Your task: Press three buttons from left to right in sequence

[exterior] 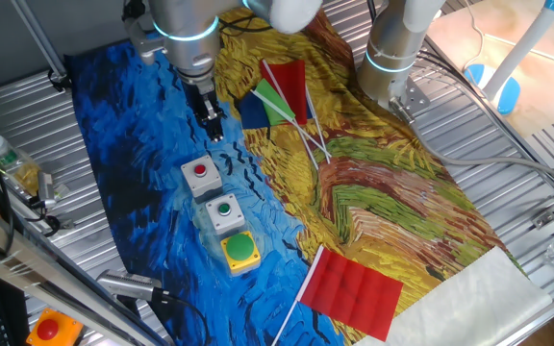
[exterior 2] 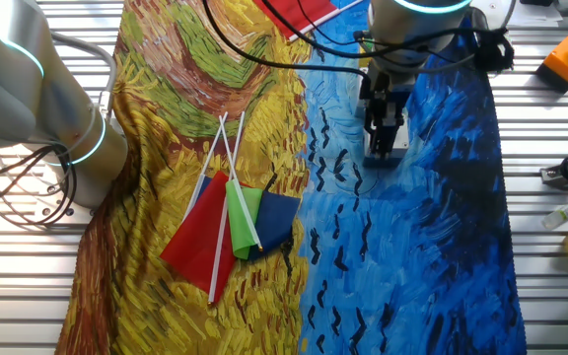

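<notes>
Table: ribbed metal table [exterior: 508,144], draped down the middle with a painted cloth [exterior: 133,144], swirling blue on one half and yellow-gold on the other.
Left edge clutter: in one fixed view a plastic bottle [exterior: 1,154] lies at the table's left border, and an orange box with a red button [exterior: 51,329] sits in the bottom left corner, well apart from the row of buttons.
Grey box with red button [exterior: 200,176]: on the blue part of the cloth, the nearest of the three to the tool.
Grey box with green button [exterior: 224,211]: just beside the red one, next along the same slanting line.
Yellow box with green dome [exterior: 240,250]: the end of the line, just beside the grey green one.
Flags: a bundle of small flags [exterior: 282,96] in red, green and dark blue lies on the yellow part, sticks crossing; a larger red flag [exterior: 354,293] lies near the cloth's front edge.
In the way: nothing lies between the tool and the three boxes.
Second arm: a grey arm base [exterior: 397,48] stands on the table at the cloth's far right side.
Tool [exterior: 213,125]: hangs above the blue cloth near the red-button box, not touching it; it holds nothing.
Tool opening: I cannot tell; neither view shows the fingertips clearly. In the other fixed view the tool [exterior 2: 383,148] points down and hides the boxes.
</notes>
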Available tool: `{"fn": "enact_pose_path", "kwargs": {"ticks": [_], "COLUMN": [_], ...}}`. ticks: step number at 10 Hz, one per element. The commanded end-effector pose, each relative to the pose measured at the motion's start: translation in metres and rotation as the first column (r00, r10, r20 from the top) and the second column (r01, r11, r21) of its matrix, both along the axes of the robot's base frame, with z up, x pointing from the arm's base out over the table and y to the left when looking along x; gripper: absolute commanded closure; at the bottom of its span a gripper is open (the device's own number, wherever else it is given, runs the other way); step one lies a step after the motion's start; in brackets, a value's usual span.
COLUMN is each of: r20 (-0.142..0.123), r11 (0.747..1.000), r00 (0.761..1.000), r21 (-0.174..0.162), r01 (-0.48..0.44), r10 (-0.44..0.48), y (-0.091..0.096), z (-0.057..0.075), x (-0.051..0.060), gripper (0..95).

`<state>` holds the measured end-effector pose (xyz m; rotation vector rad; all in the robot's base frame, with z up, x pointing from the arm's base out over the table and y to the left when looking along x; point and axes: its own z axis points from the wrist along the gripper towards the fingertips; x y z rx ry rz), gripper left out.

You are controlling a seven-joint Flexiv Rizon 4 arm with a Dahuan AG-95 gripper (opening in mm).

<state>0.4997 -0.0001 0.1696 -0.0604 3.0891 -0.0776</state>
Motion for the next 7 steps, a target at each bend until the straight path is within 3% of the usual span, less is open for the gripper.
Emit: {"fn": "enact_pose_path", "kwargs": {"ticks": [1, 7], "r20": [0.005, 0.004], "r11": [1.0, 1.0], "r00": [1.0, 1.0], "r21": [-0.008, -0.002], "r01": [-0.008, -0.003], "r10": [0.008, 0.003], "y": [0.0001, 0.0], "z": [0.0006, 0.0008], "x": [0.0005, 0.0007], "gripper": [95.0, 95.0]}}
